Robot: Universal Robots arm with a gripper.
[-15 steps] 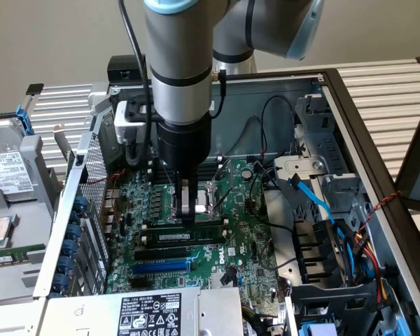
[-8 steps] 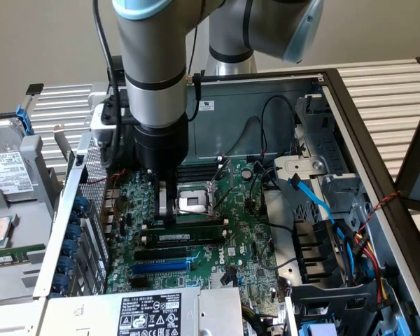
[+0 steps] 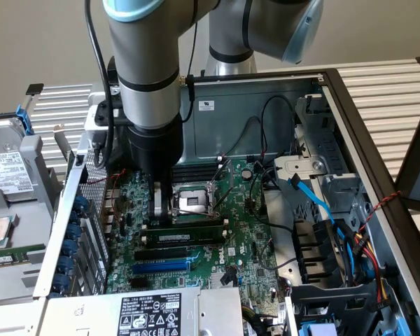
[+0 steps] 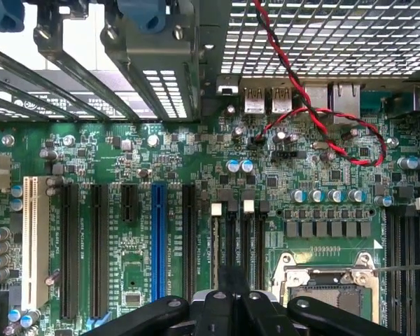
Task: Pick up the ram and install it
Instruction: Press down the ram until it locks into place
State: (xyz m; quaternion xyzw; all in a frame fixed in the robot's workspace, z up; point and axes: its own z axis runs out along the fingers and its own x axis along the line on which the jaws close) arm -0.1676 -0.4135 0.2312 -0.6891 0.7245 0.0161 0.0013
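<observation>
One black pair of jaws is pressed shut low over the green motherboard inside the open grey computer case; whether anything sits between them cannot be told. The long dark-green ram stick with white label lies seated in a slot just beside the jaws, next to the silver CPU socket.

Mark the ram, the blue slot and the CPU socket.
ram [image 3: 189, 236]: exterior view, middle of its long face.
blue slot [image 4: 159, 238]: wrist view, middle of its length.
CPU socket [image 3: 196, 201]: exterior view, its centre.
</observation>
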